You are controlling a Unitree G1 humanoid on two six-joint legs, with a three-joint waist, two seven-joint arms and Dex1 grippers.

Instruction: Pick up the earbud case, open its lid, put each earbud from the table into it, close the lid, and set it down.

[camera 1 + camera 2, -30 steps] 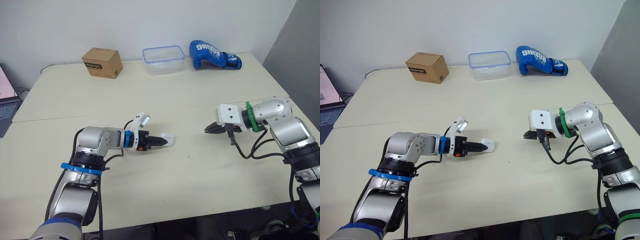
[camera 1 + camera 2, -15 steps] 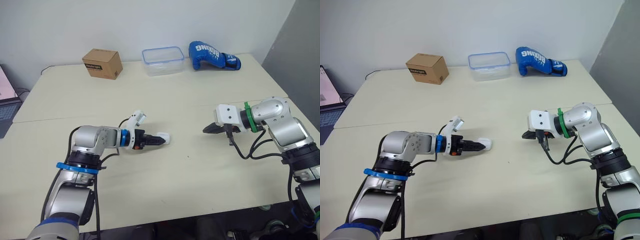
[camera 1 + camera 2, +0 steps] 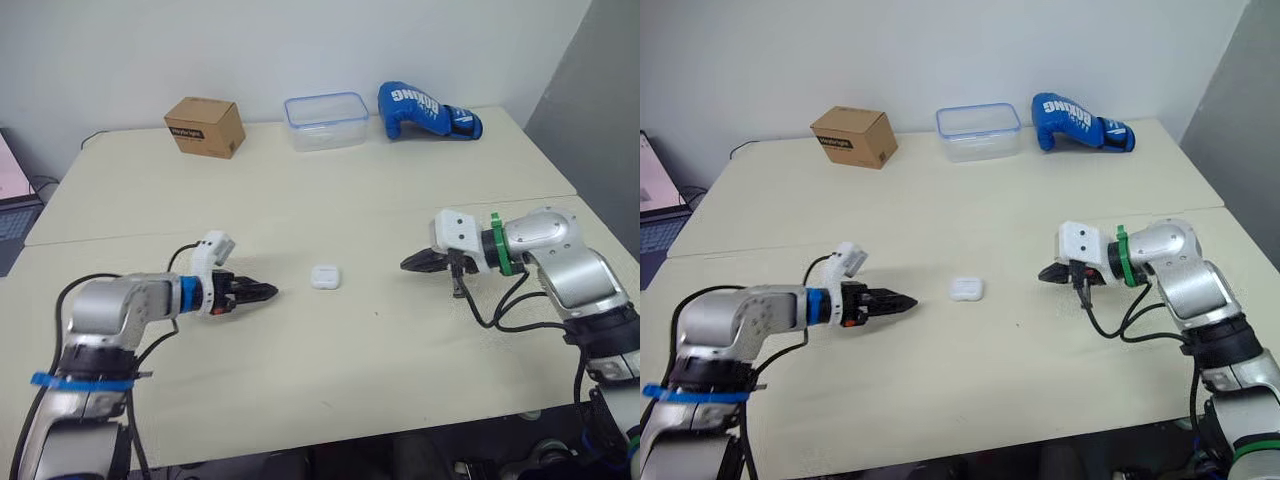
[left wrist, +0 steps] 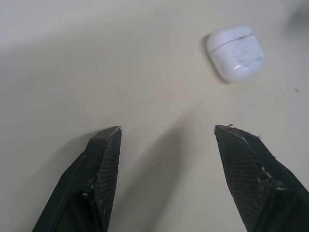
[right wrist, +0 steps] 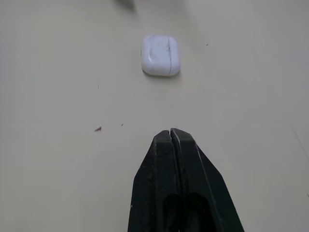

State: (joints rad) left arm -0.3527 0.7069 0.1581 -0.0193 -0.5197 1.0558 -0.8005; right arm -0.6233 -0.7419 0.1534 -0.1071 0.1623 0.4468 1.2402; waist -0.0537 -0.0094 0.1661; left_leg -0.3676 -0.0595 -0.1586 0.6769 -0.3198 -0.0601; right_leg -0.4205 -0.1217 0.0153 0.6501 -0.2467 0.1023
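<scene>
The white earbud case (image 3: 325,277) lies flat on the table with its lid down, between my two arms; the wrist views show the earbud case (image 4: 235,52) and the earbud case (image 5: 161,54) from either side. My left gripper (image 3: 262,293) is open and empty, a short way to the case's left. My right gripper (image 3: 410,264) is shut with nothing in it, pointing at the case from the right, apart from it.
Along the table's far edge stand a brown cardboard box (image 3: 205,126), a clear plastic container with a blue rim (image 3: 326,120) and a blue boxing glove (image 3: 428,110). A seam between two tabletops (image 3: 300,225) runs across behind the case. A laptop (image 3: 10,195) sits at far left.
My left gripper let go of the case and drew back to the left, its fingers now apart. The case stays on the table. The right gripper edged slightly toward it.
</scene>
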